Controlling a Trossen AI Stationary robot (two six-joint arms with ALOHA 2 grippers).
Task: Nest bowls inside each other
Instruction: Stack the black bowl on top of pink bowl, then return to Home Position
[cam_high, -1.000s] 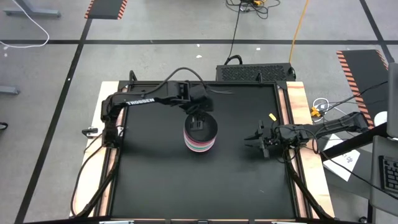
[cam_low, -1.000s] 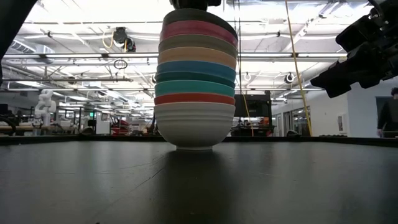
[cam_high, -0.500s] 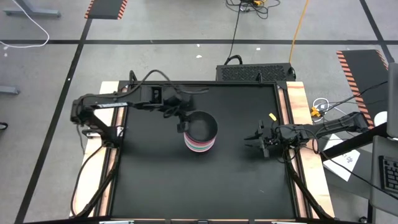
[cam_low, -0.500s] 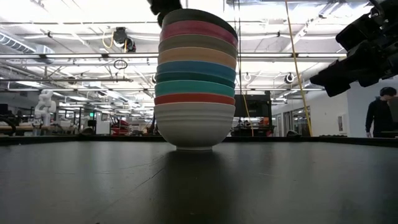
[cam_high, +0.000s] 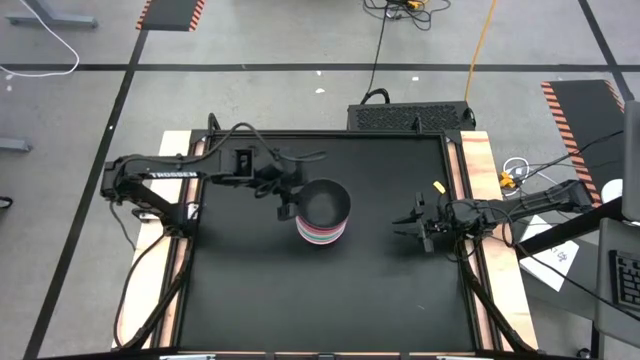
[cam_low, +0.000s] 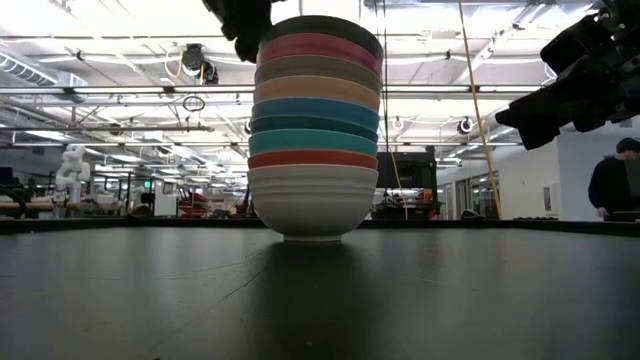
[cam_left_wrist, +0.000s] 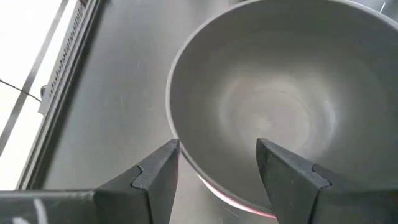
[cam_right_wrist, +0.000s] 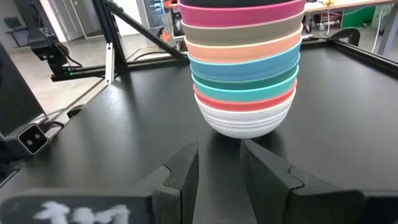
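Several bowls stand nested in one stack (cam_high: 323, 215) near the table's middle. The white bowl (cam_low: 312, 200) at the bottom rests on the black mat, and red, turquoise, dark green, blue, orange, grey and magenta rims rise above it. A black bowl (cam_left_wrist: 273, 106) sits on top. My left gripper (cam_high: 288, 207) hangs open beside the stack's top on the table's left side; one finger stands over the black bowl's rim and the other outside it, touching nothing. My right gripper (cam_high: 408, 226) waits open and level to the right of the stack (cam_right_wrist: 242, 68), empty.
The black mat (cam_high: 300, 300) has free room all along its near half. Wooden rails (cam_high: 480, 200) line its left and right edges, and a black box (cam_high: 410, 117) stands behind the far edge. A person (cam_low: 615, 180) shows in the room beyond.
My left gripper has drawn back from above the top bowl toward the table's left edge and sunk a little, its fingers the same width apart. The stack has stayed in place.
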